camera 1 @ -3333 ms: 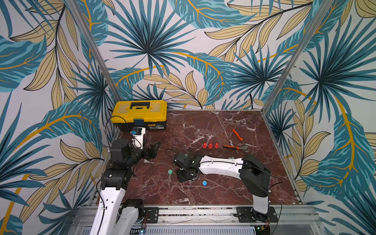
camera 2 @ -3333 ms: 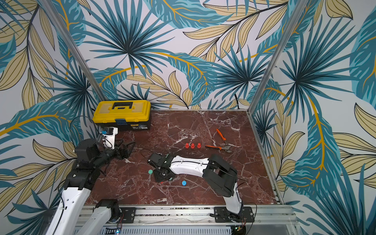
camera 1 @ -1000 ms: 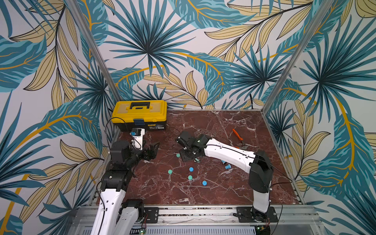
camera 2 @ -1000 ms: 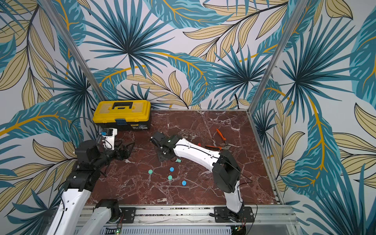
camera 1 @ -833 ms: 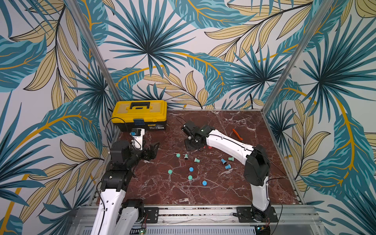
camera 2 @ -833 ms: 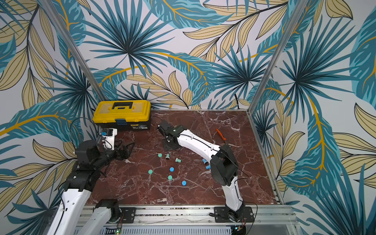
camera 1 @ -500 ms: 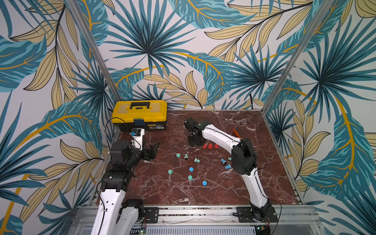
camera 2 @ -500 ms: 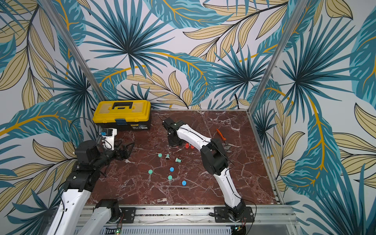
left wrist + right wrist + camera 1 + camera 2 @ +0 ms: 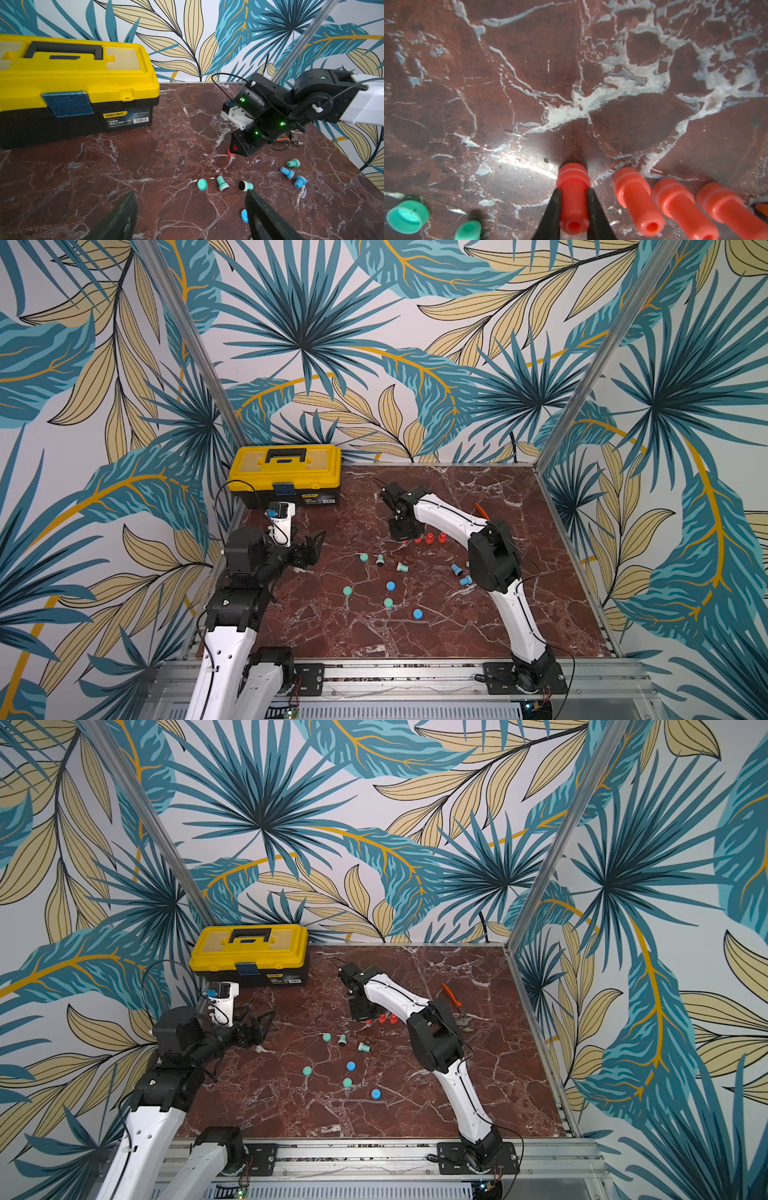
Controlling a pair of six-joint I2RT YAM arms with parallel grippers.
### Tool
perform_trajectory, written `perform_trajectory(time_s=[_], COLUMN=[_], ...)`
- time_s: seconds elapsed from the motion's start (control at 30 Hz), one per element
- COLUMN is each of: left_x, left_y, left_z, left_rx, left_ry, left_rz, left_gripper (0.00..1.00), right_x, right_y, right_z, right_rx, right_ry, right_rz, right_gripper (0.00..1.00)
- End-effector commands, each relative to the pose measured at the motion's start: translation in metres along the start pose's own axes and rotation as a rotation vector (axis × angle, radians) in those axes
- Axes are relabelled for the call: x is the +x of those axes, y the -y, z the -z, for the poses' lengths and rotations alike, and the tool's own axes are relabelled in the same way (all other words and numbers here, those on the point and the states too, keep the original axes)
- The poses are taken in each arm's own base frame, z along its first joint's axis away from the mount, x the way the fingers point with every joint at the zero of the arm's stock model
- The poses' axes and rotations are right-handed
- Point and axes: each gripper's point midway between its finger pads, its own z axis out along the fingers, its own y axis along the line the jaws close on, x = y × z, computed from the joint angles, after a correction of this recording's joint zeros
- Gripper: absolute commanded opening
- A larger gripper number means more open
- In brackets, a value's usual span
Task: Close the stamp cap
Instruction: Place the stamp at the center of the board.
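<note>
My right gripper (image 9: 573,190) is shut on the stem of a red stamp (image 9: 573,193) that stands upright with its wide end on the marble. Three more red stamps (image 9: 636,197) stand in a row right beside it. In both top views the right gripper (image 9: 401,537) (image 9: 360,1017) points straight down at the left end of that row (image 9: 429,537). The held stamp's base (image 9: 230,152) shows under the gripper in the left wrist view. My left gripper (image 9: 190,195) (image 9: 311,549) hovers open and empty at the table's left.
Green stamps (image 9: 402,567) lie on their sides mid-table, with loose green caps (image 9: 347,590) and blue caps (image 9: 390,585) around them. Blue stamps (image 9: 457,569) lie by the right arm's elbow. A yellow toolbox (image 9: 286,468) sits back left and orange pliers (image 9: 451,996) back right.
The right arm swung from the front middle toward the back and lowered the red stamp beside the red row. The left arm has not moved.
</note>
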Motion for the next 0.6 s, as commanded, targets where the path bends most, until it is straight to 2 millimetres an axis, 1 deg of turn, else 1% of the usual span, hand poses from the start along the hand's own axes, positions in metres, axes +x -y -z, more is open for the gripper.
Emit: perform_trajectory(time_s=[0.0, 0.17, 0.27, 0.33, 0.53, 0.57], left_x=[0.001, 0.002, 0.002, 0.002, 0.001, 0.001], left_y=[-0.002, -0.002, -0.003, -0.002, -0.002, -0.002], left_z=[-0.001, -0.002, -0.003, -0.002, -0.002, -0.002], left_rx=[0.000, 0.004, 0.004, 0.006, 0.005, 0.005], left_ry=[-0.001, -0.004, -0.006, -0.006, -0.004, -0.003], left_rz=[0.009, 0.011, 0.013, 0.013, 0.012, 0.012], left_gripper=[0.83, 0.83, 0.83, 0.83, 0.83, 0.83], right_x=[0.004, 0.004, 0.002, -0.001, -0.011, -0.010], right_y=[0.009, 0.009, 0.008, 0.008, 0.010, 0.010], right_z=[-0.008, -0.005, 0.002, 0.008, 0.048, 0.053], right_rx=[0.033, 0.030, 0.020, 0.015, -0.019, -0.026], right_ry=[-0.028, -0.026, -0.014, -0.002, 0.066, 0.073], right_rz=[0.011, 0.009, 0.009, 0.006, -0.003, 0.002], right_gripper=[0.23, 0.31, 0.35, 0.36, 0.37, 0.37])
